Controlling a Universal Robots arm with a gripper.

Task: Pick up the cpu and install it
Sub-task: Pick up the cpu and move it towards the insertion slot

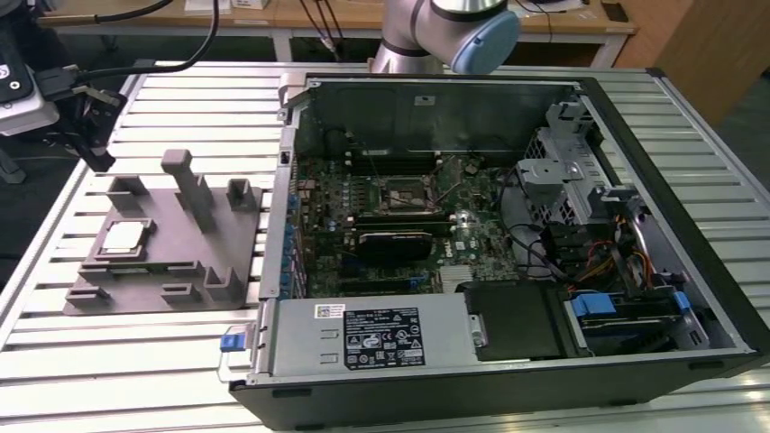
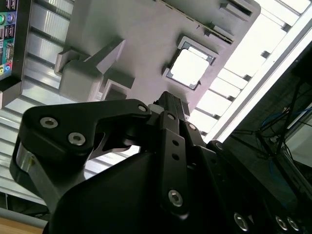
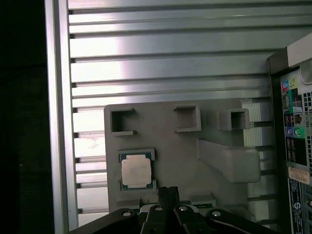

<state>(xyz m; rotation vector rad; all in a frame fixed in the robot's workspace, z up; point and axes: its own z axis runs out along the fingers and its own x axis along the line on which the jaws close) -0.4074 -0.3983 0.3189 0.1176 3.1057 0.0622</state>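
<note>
We see a ribbed aluminium table point(image 1: 180, 108) across the whole scene, with wooden desks point(image 1: 361, 13) beyond its far edge. On the exterior view's right lies an open computer case point(image 1: 673, 180), its motherboard point(image 1: 463, 239) exposed and a black-framed socket point(image 1: 401, 192) near the board's middle. The arm point(image 1: 445, 36) rises behind the case's far wall and is cut off by the frame edge. On the exterior view's left a grey fixture plate point(image 1: 169, 262) with upright blocks rests on the table. The cpu point(image 1: 124, 237) lies flat in a recess of that plate, silvery top up, also in both wrist views point(image 3: 136, 171) point(image 2: 189, 67). The gripper point(image 3: 168, 194) point(image 2: 170, 103) hangs above the plate close to the cpu, apart from it, its fingers drawn together on nothing. Its own black linkages hide part of the plate's edge.
</note>
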